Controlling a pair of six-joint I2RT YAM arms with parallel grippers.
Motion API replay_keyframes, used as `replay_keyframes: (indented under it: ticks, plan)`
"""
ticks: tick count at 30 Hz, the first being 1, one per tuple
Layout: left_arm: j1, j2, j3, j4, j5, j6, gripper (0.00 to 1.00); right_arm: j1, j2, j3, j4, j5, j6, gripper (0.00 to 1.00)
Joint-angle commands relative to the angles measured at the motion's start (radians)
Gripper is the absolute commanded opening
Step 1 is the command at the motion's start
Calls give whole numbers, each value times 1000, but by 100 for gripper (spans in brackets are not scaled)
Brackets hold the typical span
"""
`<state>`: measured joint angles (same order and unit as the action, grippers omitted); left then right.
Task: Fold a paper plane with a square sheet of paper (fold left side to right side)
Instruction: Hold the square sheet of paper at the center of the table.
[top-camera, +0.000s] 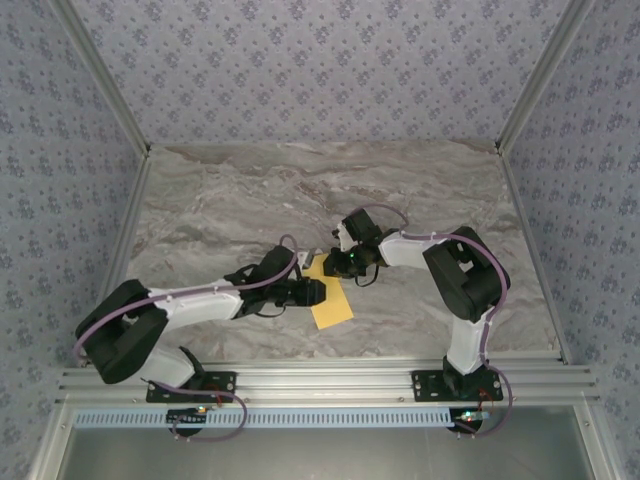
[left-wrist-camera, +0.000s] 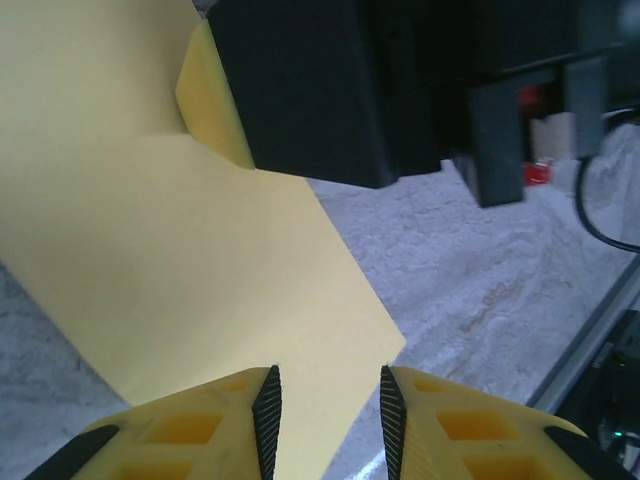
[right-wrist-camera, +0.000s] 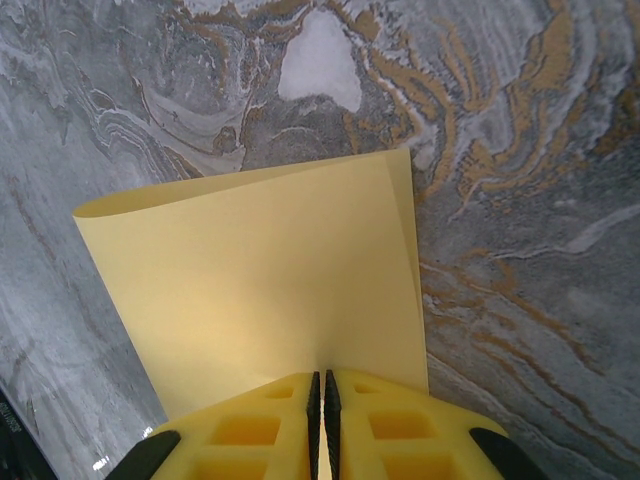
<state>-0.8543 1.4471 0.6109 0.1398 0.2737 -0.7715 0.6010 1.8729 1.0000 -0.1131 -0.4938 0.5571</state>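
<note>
Right wrist view, lower centre: right gripper (right-wrist-camera: 320, 392) rests on the square sheet of paper (right-wrist-camera: 260, 280); left gripper (left-wrist-camera: 325, 400) parted, empty; one-sided pull could skew the crease

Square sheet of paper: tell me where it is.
Top view: the square sheet of paper sits on the table between both arms, under the right gripper, the left gripper at its left edge.

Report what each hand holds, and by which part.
Right hand rests its fingertips on the yellow sheet, pinching nothing. Left hand stands open over a corner of the sheet, gripping nothing.
</note>
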Motion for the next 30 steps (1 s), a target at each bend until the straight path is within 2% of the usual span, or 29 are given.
replay_keyframes:
  ticks: [1,7,14,16,19,21,25,28,30]
  plan:
    - [4,59,38,21,9,47,32,8,31,6,-53,46,3,16]
    - [2,154,48,38,15,31,31,11,15,13,-44,38,7,16]
    - [-13,165,45,-42,-18,41,30,15,-91,15,-1,74,10,20]
    - [-17,170,40,-44,-24,35,30,15,-129,38,-19,82,-17,23]
    - [-24,183,41,-43,-30,27,30,17,-195,71,-106,122,-74,36]
    - [-26,191,44,-39,-32,24,30,17,-241,69,-170,161,-106,40]
    - [-31,198,51,-40,-36,19,30,18,-349,-18,-250,222,-116,39]
    - [-31,197,53,-46,-43,17,30,30,-422,-121,-244,195,-86,36]
    - [-30,197,55,-54,-47,15,30,47,-437,-174,-230,155,-67,30]
